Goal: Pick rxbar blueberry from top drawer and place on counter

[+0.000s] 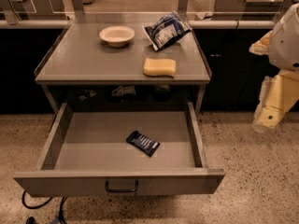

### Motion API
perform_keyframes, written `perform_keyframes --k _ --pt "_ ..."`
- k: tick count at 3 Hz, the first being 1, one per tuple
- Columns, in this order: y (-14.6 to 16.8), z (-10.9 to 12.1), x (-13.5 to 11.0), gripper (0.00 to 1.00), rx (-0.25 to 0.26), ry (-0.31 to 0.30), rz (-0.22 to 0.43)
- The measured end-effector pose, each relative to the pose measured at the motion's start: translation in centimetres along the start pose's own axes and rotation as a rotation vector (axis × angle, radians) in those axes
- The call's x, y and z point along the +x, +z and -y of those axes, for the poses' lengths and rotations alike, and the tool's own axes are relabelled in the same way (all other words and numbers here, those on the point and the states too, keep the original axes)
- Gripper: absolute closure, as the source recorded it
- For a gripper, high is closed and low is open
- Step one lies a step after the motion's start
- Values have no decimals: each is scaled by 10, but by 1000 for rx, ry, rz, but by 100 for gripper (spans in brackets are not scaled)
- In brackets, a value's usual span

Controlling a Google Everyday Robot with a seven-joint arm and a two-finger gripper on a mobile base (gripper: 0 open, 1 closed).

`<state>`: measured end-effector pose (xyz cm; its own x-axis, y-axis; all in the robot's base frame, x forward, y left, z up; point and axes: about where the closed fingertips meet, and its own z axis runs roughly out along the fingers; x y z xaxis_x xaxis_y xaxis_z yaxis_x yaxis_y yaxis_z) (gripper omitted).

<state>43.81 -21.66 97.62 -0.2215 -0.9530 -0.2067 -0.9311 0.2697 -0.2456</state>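
Observation:
The rxbar blueberry [143,143], a small dark navy wrapper with pale lettering, lies flat on the floor of the open top drawer [117,185], right of its middle. The drawer is pulled fully out, with its dark handle on the front panel. The grey counter [84,59] sits above and behind it. My arm hangs at the right edge of the view, and my gripper [270,112] is off to the right of the drawer, well above the floor and apart from the bar. It holds nothing that I can see.
On the counter stand a white bowl [117,35], a blue-and-white chip bag [166,30] and a yellow sponge [160,67]. Dark cabinets flank the counter. Cables [44,209] lie on the speckled floor at the front left.

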Motion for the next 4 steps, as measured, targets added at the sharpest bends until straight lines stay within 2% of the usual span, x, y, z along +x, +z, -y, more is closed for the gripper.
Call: perform_keyframes --k 2,3,4 --pt "5 0 2 0 -2 2 22" --pt "63 -8 11 0 -98 14 107" --pt "147 -24 13 0 -230 47 232"
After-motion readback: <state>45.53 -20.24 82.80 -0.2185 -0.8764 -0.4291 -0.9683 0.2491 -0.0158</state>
